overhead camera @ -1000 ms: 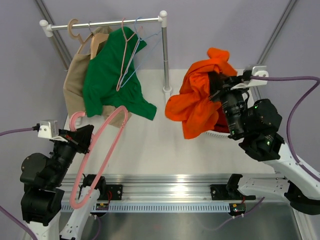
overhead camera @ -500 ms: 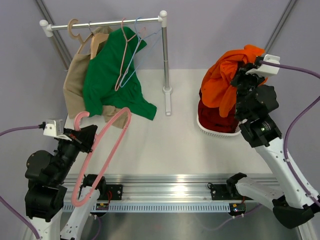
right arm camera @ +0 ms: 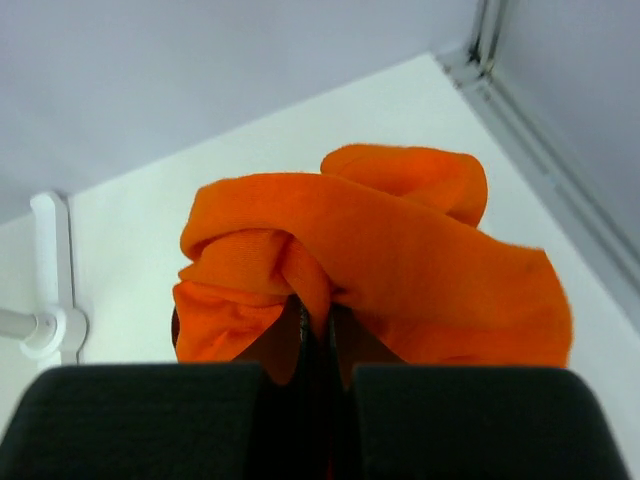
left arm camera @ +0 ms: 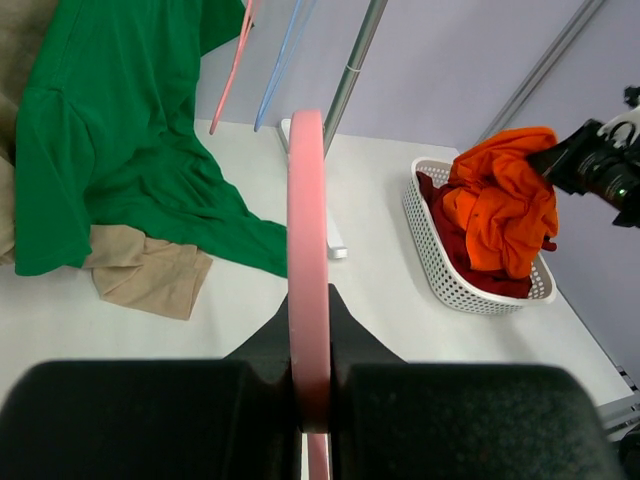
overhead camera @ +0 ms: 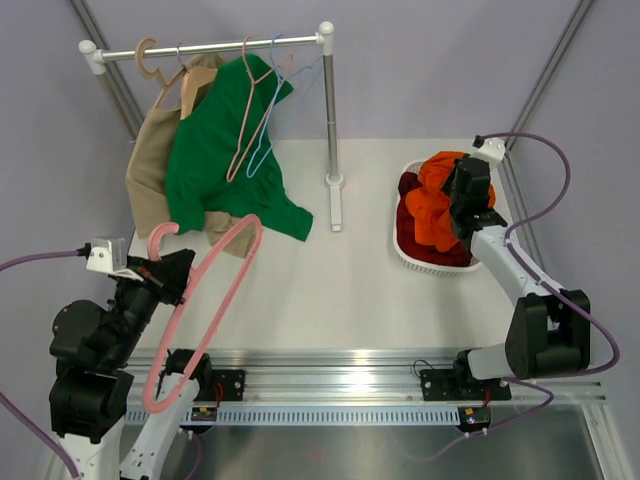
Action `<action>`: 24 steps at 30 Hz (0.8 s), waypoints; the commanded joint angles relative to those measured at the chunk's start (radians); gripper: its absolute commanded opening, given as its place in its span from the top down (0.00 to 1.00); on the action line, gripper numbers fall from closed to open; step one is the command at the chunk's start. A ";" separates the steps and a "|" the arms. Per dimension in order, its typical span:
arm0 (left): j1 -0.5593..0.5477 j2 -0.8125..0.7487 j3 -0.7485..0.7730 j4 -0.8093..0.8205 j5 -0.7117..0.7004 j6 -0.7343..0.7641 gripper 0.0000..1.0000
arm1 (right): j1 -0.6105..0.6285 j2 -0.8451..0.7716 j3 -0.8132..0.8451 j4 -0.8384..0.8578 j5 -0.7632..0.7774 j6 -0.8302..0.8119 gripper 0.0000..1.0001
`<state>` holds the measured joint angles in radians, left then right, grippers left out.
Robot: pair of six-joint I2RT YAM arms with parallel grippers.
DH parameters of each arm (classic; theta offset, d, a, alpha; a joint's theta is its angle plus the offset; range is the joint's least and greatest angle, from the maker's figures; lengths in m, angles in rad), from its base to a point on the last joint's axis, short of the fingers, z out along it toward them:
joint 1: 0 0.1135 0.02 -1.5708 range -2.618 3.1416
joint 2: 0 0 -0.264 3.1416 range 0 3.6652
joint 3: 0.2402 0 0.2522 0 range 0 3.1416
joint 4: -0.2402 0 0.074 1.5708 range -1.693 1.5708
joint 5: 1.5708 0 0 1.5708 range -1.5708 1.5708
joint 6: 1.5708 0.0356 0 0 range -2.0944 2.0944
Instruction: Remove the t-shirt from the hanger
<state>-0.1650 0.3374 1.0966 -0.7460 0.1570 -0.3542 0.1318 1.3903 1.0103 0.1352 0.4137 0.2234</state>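
Both pairs of fingers are closed on something. My right gripper [right arm camera: 318, 325] pinches a fold of the t-shirt [right arm camera: 400, 250], which sits bunched on a dark red garment [overhead camera: 410, 218] in the white basket [overhead camera: 404, 250] at the right of the top view. My left gripper [left arm camera: 310, 370] clamps the hanger [left arm camera: 306, 220] at lower left. It is bare and well apart from the t-shirt, and its upper end overlaps the hem of the green shirt [overhead camera: 215, 150] in the top view. That shirt and a beige garment [overhead camera: 148, 175] droop from the rack [overhead camera: 220, 45] at upper left, beside a pink wire hanger [overhead camera: 243, 110] and a blue one [overhead camera: 268, 125]. The rack's post [overhead camera: 331, 120] stands on the table [overhead camera: 300, 290] between hanger and basket.
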 commanded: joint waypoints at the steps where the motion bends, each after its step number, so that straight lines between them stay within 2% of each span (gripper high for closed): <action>1: -0.005 0.025 0.003 0.068 0.001 0.014 1.00 | 0.002 -0.001 -0.061 0.095 -0.079 0.155 1.00; 4: -0.005 0.034 0.009 0.074 -0.011 0.012 1.00 | 0.009 0.013 -0.150 0.104 -0.156 0.281 1.00; 10: -0.005 0.051 0.031 0.073 -0.060 0.029 1.00 | 0.049 -0.020 -0.326 0.135 -0.138 0.433 1.00; 15: -0.005 0.106 0.037 0.076 -0.103 0.041 1.00 | 0.049 0.036 -0.331 0.144 -0.136 0.464 0.98; 19: -0.005 0.161 0.060 0.086 -0.151 0.070 1.00 | 0.049 -0.028 -0.351 0.152 -0.142 0.462 0.65; 20: -0.004 0.173 0.066 0.091 -0.152 0.076 1.00 | 0.049 -0.055 -0.346 0.138 -0.145 0.456 0.41; 22: -0.005 0.221 0.104 0.094 -0.152 0.086 1.00 | 0.049 -0.155 -0.331 0.078 -0.154 0.450 0.26; 23: -0.005 0.241 0.117 0.099 -0.154 0.090 1.00 | 0.049 -0.196 -0.328 0.063 -0.156 0.444 0.13; 24: -0.005 0.261 0.127 0.102 -0.152 0.104 1.00 | 0.051 -0.230 -0.325 0.043 -0.161 0.442 0.11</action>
<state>-0.1650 0.5514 1.1549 -0.7315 0.0391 -0.2924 0.1776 1.2835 0.6743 0.2352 0.2573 0.6628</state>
